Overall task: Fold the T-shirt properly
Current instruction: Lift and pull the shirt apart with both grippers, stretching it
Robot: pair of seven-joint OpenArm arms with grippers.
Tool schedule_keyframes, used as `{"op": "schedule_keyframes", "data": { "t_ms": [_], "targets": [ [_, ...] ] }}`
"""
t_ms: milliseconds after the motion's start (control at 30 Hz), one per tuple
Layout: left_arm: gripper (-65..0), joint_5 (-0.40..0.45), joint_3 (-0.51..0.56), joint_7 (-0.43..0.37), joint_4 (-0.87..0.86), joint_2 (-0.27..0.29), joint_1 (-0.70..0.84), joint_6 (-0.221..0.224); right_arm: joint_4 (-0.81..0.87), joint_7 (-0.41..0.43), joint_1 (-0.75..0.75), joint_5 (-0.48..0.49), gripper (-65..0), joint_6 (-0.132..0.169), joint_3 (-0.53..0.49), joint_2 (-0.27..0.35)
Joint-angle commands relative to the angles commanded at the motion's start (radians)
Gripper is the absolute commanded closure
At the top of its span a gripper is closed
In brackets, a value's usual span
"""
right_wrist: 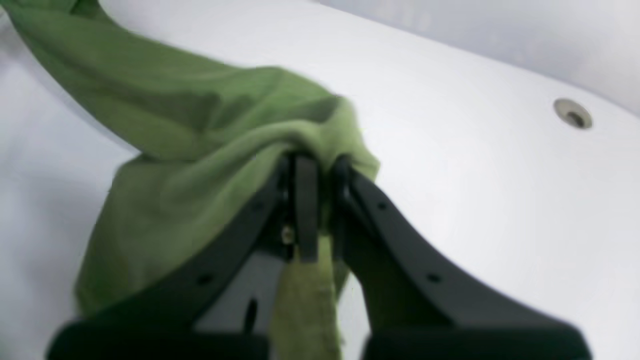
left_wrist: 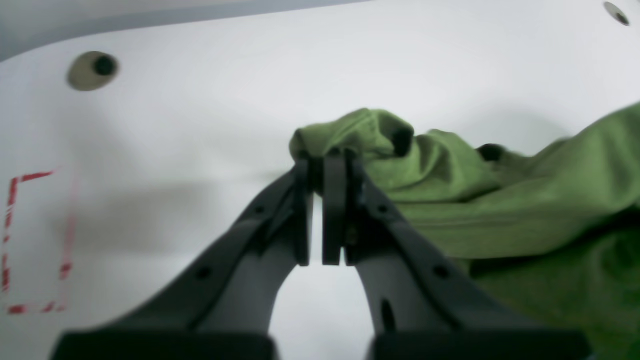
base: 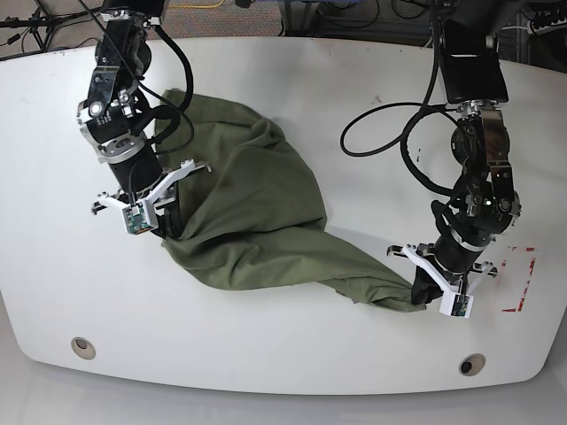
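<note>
The olive-green T-shirt lies crumpled across the middle of the white table, stretched from the upper left down to the lower right. My left gripper is shut on a bunched corner of the T-shirt at the lower right in the base view. My right gripper is shut on a fold of the T-shirt, with a strip of cloth hanging between its fingers. In the base view it sits at the shirt's left edge.
A red dashed marking lies on the table at the right, just beside the left arm. Round holes sit near the table's front edge. Cables loop over the table behind the left arm.
</note>
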Motion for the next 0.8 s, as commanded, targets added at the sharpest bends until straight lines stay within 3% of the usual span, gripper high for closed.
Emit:
{"op": "schedule_keyframes", "data": {
  "t_ms": [33,367,500,567,800],
  "targets": [
    [-0.6,-0.006,0.003,0.022,0.032,-0.001,-0.002,-0.031,-0.011,-0.004,0.041,-0.003,-0.4,-0.010,-0.001,0.031],
    [-0.6,-0.013,-0.008,0.046,0.068,-0.006,-0.025,-0.063,-0.032,-0.022,0.133,-0.002,-0.2,-0.019,-0.024,0.056],
    [-0.7,-0.024,-0.016,0.054,0.063,-0.002,-0.035,-0.059,-0.029,-0.034,0.167,-0.002,-0.3,-0.029,-0.031,0.061],
    [-0.4,-0.030,-0.051,0.099,0.054,0.000,-0.092,-0.030,-0.016,-0.061,0.208,0.007,-0.4,-0.042,-0.036,0.056],
    [-0.4,-0.035,-0.081,0.139,0.044,-0.008,-0.148,-0.025,-0.018,-0.070,0.232,0.007,-0.6,-0.041,-0.050,0.047]
  ]
}}
